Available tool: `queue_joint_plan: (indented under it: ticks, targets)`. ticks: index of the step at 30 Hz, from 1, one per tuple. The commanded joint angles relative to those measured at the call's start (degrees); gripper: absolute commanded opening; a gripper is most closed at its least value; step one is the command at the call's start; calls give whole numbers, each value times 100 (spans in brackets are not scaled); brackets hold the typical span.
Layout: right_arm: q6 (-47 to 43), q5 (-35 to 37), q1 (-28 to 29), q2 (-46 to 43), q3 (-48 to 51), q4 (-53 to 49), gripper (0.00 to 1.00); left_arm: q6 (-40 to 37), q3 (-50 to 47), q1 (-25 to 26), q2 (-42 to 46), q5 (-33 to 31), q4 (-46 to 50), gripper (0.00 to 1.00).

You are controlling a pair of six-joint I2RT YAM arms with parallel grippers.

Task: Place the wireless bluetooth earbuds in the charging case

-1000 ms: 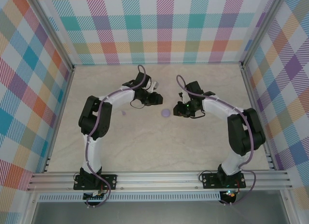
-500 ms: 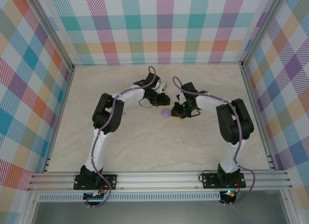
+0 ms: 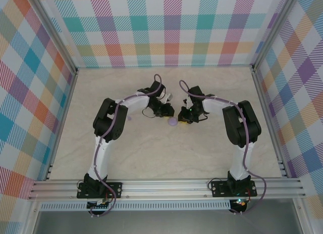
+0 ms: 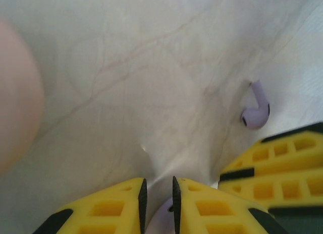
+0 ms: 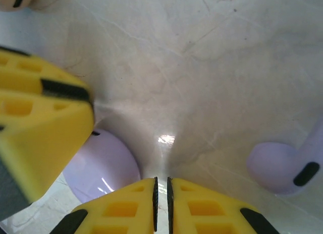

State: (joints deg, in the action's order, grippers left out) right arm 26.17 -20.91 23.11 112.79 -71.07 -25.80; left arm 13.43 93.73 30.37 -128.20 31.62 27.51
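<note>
The right gripper [image 5: 161, 198], its yellow ribbed fingers pressed together on nothing, hangs low over the pale marbled tabletop [image 5: 202, 67]. A small lilac plastic earbud [image 5: 285, 166] lies just to its right. The round lilac charging case [image 5: 103, 168] sits just to its left, partly under the left gripper [image 4: 156, 193]. That gripper's fingers are nearly together around a lilac sliver, perhaps a pinched bud; I cannot tell. The right fingers should part and straddle the bud squarely. The crowding left finger and a blurred pale pink rounded object [image 4: 15, 93] narrow the room.
</note>
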Motion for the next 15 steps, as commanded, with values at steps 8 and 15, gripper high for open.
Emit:
queue_joint_plan:
  ticks: [8, 15]
  targets:
    - [-73, 92, 17, -89, -62, -220, 16, 202, -939, 66, 989, -31, -96, 22]
    - [-65, 117, 87, -336, 235, -262, 16, 217, -798, -4, 948, -322, -169, 22]
